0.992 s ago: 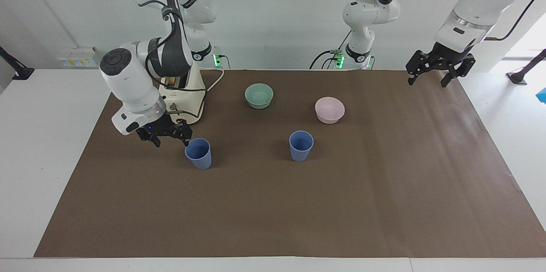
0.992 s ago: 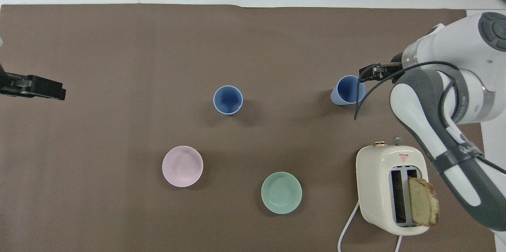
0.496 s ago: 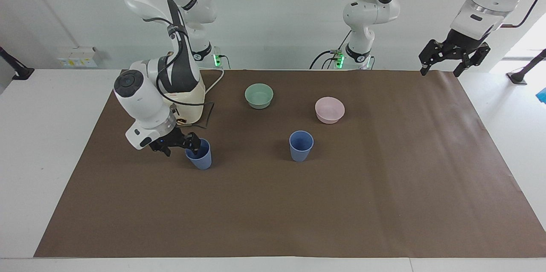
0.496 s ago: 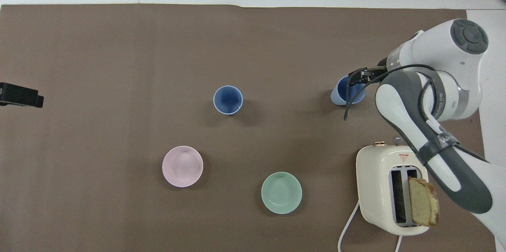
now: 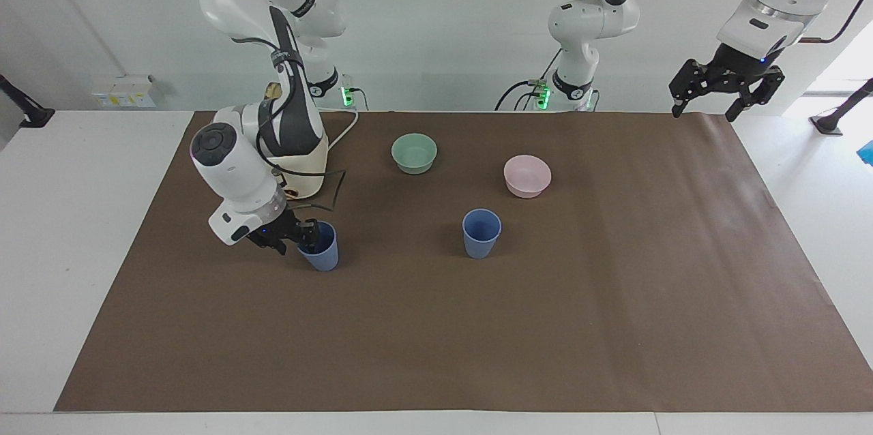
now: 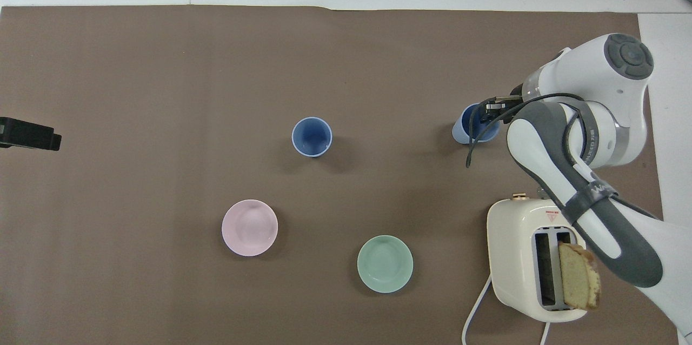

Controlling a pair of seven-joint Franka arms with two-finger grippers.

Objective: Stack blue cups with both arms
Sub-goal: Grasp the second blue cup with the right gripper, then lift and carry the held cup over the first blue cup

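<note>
Two blue cups stand upright on the brown mat. One cup (image 5: 481,234) (image 6: 312,137) is in the middle of the mat, untouched. The other cup (image 5: 326,254) (image 6: 465,131) stands toward the right arm's end, a little farther from the robots than the toaster. My right gripper (image 5: 305,234) (image 6: 489,112) is down at this cup's rim, on the side toward the right arm's end, and partly covers it. My left gripper (image 5: 704,111) (image 6: 32,134) hangs open and empty over the mat's edge at the left arm's end, where the arm waits.
A cream toaster (image 5: 307,166) (image 6: 519,247) holding a slice of bread (image 6: 578,277) stands close to the right arm. A mint-green bowl (image 5: 414,152) (image 6: 385,264) and a pink bowl (image 5: 527,176) (image 6: 250,227) sit nearer the robots than the middle cup.
My right gripper has come down from beside the cup onto its rim. My left gripper has risen and drawn back toward its own end of the table.
</note>
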